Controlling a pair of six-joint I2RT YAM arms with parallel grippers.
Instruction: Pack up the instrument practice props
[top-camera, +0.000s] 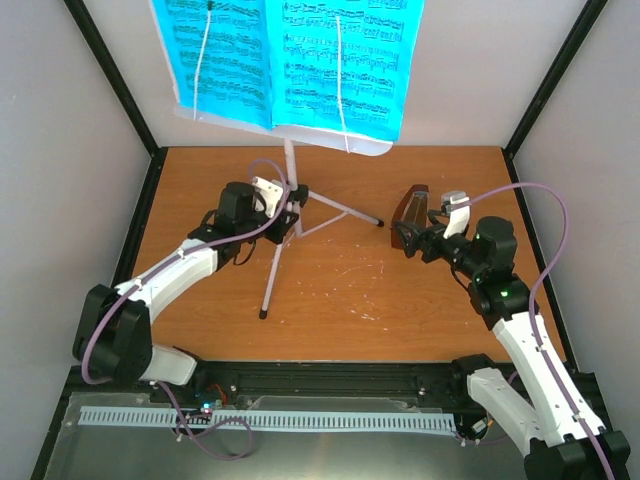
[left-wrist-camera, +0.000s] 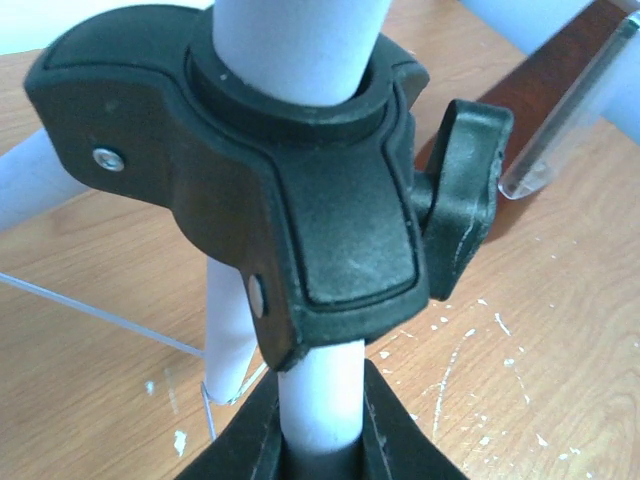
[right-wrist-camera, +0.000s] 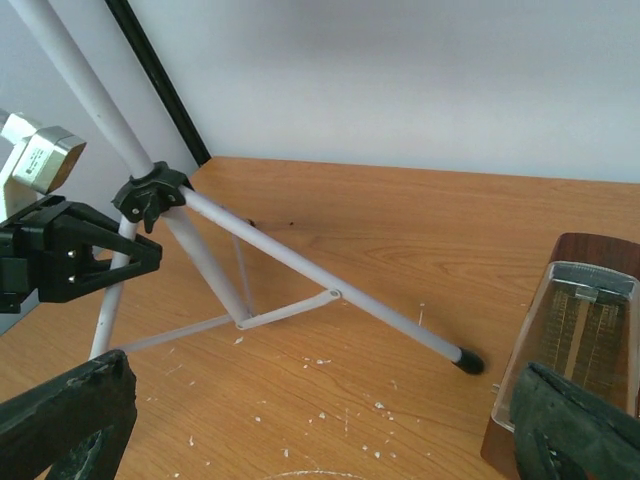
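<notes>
The silvery music stand (top-camera: 278, 260) stands on its tripod at the table's middle left, and the cyan sheet-music pages (top-camera: 290, 60) lie open on its desk at the top. My left gripper (top-camera: 285, 215) is shut on one of the stand's white legs (left-wrist-camera: 320, 400), just under the black leg hub (left-wrist-camera: 330, 200). The brown metronome (top-camera: 410, 208) with its clear front cover stands upright to the right, beside one stand foot (right-wrist-camera: 467, 360). My right gripper (right-wrist-camera: 320, 400) hangs open next to it. Its right finger (right-wrist-camera: 580, 420) overlaps the metronome's (right-wrist-camera: 590, 320) lower corner, and nothing is between the jaws.
Grey walls with black frame posts (top-camera: 115, 75) close in the wooden table (top-camera: 340, 290) on three sides. The stand's three legs spread across the middle, joined by thin braces (right-wrist-camera: 290, 310). A black clamp knob (left-wrist-camera: 465, 200) sticks out of the hub towards the metronome.
</notes>
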